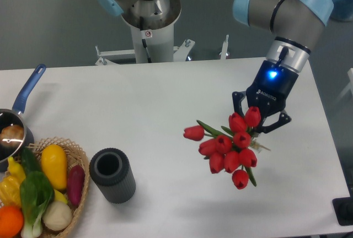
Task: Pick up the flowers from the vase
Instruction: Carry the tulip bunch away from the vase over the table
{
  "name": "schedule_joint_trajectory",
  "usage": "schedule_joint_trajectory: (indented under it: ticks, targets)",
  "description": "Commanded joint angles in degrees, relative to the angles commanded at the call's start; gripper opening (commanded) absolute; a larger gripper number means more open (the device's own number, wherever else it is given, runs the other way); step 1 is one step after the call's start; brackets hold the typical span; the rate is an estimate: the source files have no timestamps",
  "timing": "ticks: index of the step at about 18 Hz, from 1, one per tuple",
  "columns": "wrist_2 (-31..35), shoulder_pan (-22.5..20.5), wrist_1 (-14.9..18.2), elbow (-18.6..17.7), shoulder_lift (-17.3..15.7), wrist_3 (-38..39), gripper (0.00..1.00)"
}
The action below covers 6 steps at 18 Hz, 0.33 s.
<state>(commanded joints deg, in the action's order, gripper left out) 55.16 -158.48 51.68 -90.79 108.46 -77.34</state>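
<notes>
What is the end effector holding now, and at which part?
The end effector holds the flowers, out of the vase. It grips near the stems behind the red buds; the exact contact is hidden by the blooms.

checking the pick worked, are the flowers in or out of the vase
Out. The flowers hang at the gripper over the right of the table, well apart from the vase, whose round mouth shows nothing in it.

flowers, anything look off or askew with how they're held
Slightly. The flowers hang from the gripper at a slant, and one tulip sticks out sideways to the left, away from the bunch. The grip point is hidden behind the buds. The vase stands upright and empty, and nothing looks spilled or damaged.
</notes>
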Motion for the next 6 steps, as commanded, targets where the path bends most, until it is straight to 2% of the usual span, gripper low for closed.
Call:
schedule_joint_trajectory:
  ticks: [3, 6]
  targets:
    - [11.4, 3.7, 0.3, 1.1, 1.6, 0.0, 0.0]
    - [19.3, 7.5, 0.5, 3.6, 4.2, 0.1, 0.0]
